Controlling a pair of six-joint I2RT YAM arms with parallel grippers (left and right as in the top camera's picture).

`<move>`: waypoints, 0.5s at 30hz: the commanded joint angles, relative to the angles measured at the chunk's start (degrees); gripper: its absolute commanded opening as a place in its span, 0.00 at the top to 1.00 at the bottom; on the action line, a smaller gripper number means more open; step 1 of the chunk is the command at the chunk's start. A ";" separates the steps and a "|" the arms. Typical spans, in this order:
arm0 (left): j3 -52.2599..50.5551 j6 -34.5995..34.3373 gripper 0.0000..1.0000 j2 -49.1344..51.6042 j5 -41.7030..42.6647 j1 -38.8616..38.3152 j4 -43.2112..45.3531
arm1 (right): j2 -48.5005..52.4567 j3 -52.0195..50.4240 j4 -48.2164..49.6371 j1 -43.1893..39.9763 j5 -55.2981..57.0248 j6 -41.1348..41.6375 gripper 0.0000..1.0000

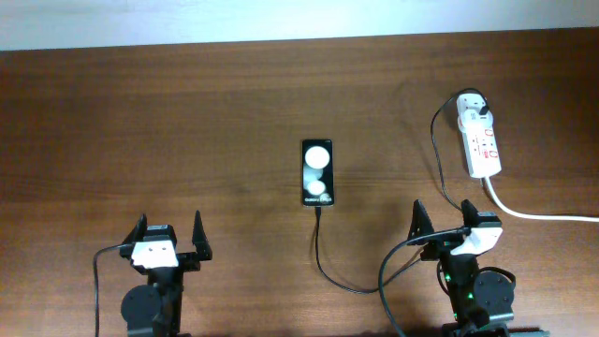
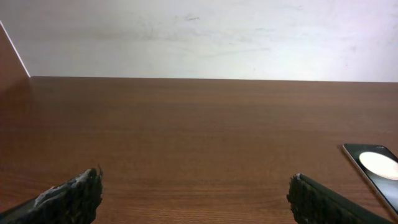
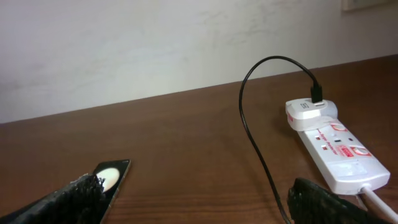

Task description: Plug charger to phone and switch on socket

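Note:
The black phone [image 1: 316,172] lies flat at the table's middle, with two white round shapes on its face. It also shows in the left wrist view [image 2: 374,168] and the right wrist view [image 3: 111,178]. The thin black charger cable [image 1: 329,273] runs from the phone's near end, loops toward the front, and goes up to the white adapter [image 1: 474,109] sitting in the white power strip [image 1: 480,140], which has red marks. The strip also shows in the right wrist view [image 3: 333,154]. My left gripper [image 1: 168,245] and right gripper [image 1: 447,229] are both open and empty near the front edge.
The strip's thick white cord [image 1: 543,213] runs off to the right edge. A pale wall [image 2: 199,37] stands behind the table's far edge. The wooden table [image 1: 168,131] is bare on the left.

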 commanded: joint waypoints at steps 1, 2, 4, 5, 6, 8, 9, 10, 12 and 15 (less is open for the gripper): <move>-0.31 1.07 0.01 -0.17 0.63 0.17 -0.07 | -0.61 -0.31 -0.46 0.24 -0.55 -1.46 0.01; -0.31 1.07 0.01 -0.17 0.63 0.17 -0.07 | -0.61 -0.31 -0.48 0.24 -0.55 -1.46 0.01; -0.31 1.07 0.01 -0.17 0.63 0.17 -0.04 | -0.61 -0.31 -0.52 0.24 -0.52 -1.46 0.01; -0.31 1.07 0.01 -0.17 0.63 0.17 -0.07 | -0.61 -0.31 -0.52 0.24 -0.50 -1.46 0.01; -0.31 1.07 0.01 -0.17 0.63 0.17 -0.07 | -0.61 -0.31 -0.48 0.24 -0.48 -1.46 0.02; -0.31 1.07 0.01 -0.17 0.63 0.17 -0.07 | -0.61 -0.31 -0.44 0.24 -0.50 -1.44 0.01; -0.31 1.07 0.01 -0.17 0.63 0.17 -0.07 | -0.61 -0.31 -0.44 0.24 -0.50 -1.44 0.01; -0.31 1.07 0.01 -0.17 0.63 0.17 -0.07 | -0.61 -0.31 -0.44 0.24 -0.50 -1.44 0.01; -0.31 1.07 0.01 -0.17 0.63 0.17 -0.07 | -0.61 -0.31 -0.44 0.24 -0.50 -1.44 0.01; -0.31 1.07 0.01 -0.17 0.63 0.17 -0.07 | -0.61 -0.31 -0.44 0.20 0.11 -7.30 0.01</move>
